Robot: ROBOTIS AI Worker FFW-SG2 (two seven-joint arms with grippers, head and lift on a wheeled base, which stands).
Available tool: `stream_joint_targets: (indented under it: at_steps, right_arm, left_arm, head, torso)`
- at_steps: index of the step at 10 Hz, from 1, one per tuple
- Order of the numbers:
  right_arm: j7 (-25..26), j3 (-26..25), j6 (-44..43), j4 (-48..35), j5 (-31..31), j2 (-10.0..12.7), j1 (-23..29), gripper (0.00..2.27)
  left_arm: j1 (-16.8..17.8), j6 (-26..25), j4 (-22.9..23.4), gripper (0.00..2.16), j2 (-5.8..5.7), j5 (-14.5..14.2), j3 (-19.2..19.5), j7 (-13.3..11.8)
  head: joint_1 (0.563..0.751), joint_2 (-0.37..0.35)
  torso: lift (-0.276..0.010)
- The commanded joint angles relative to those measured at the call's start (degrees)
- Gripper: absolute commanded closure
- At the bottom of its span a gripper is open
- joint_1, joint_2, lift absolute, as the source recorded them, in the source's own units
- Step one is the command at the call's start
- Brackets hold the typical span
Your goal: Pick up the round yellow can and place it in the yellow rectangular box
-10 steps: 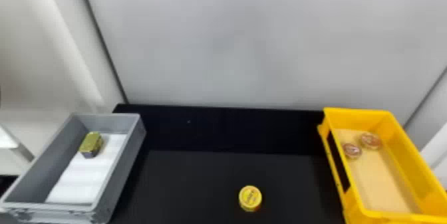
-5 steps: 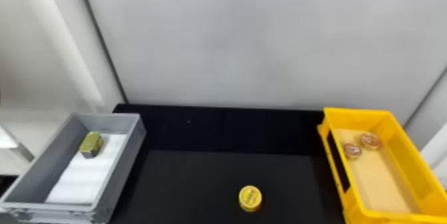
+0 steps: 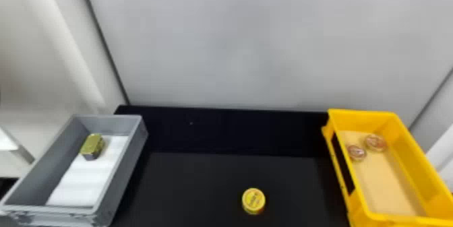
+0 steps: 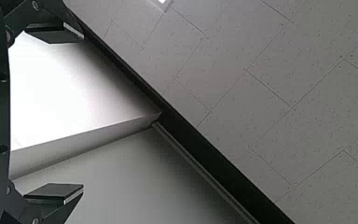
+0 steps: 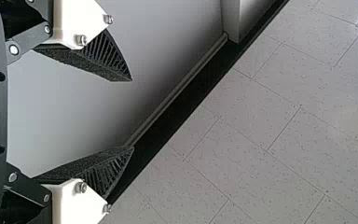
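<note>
Jaws were seen spread wide on the left gripper (image 4: pixel 81 112), their flat black pads well apart, with a pale wall framed between them and speckled tiles (image 4: pixel 261 126) spread out beyond the tips. On the right gripper (image 5: pixel 132 114) the jaws were also parted, though the gap was narrowed toward the tips of the ribbed fingers (image 5: pixel 107 56). Both pairs were released, and a stretch of pale wall was framed by the right pair too. White mounts (image 5: pixel 77 18) were fixed to the right fingers with screws.

In the head view, the can (image 3: pixel 253 201) was set on the black bench (image 3: pixel 202 182), round yellow lid up, between the two boxes and nearer the yellow box (image 3: pixel 364 118). It was placed near the view's lower edge, outside both boxes.

Two round tins, one (image 3: pixel 356 153) and another (image 3: pixel 375 142), were set close together on the tan floor of the yellow box, toward its far end. At the left, the grey box (image 3: pixel 108 119) was lined partly with white sheeting (image 3: pixel 84 182). A small green-gold block (image 3: pixel 92 145) was contained near its far end, beside the sheeting's far part.
</note>
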State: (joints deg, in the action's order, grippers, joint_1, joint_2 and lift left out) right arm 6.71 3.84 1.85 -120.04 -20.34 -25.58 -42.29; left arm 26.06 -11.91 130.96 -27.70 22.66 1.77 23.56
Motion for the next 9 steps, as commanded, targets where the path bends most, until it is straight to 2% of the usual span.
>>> stream_joint_targets:
  at_steps: [1,6,7,8,9]
  right_arm:
    - [0.0,-0.1,0.0,-0.1,0.1,0.0,0.1,0.36]
    - [0.1,-0.2,0.3,-0.2,1.1,0.0,-0.1,0.36]
    - [0.5,-0.1,2.1,-0.2,3.3,0.0,-0.1,0.34]
    - [0.7,0.1,7.7,-0.5,7.0,0.1,-0.2,0.25]
    - [0.6,0.3,14.6,-1.5,9.8,0.3,-0.4,0.08]
  left_arm:
    - [0.2,0.0,0.0,0.14,-0.09,0.0,-0.1,-0.1]
    - [0.3,0.0,0.0,0.14,0.00,0.0,-0.1,-0.1]
    - [0.2,0.0,0.0,0.14,0.00,0.0,-0.1,-0.1]
    - [0.2,0.0,0.0,0.14,0.00,0.0,-0.2,-0.1]
    - [0.2,0.0,0.0,0.14,0.09,0.0,-0.3,-0.1]
  head:
    - [0.663,0.054]
    - [0.663,0.054]
    - [0.663,0.054]
    - [0.663,0.054]
    - [0.663,0.054]
  torso:
    - [-0.010]
    - [-0.010]
    - [-0.010]
    - [-0.010]
    - [-0.010]
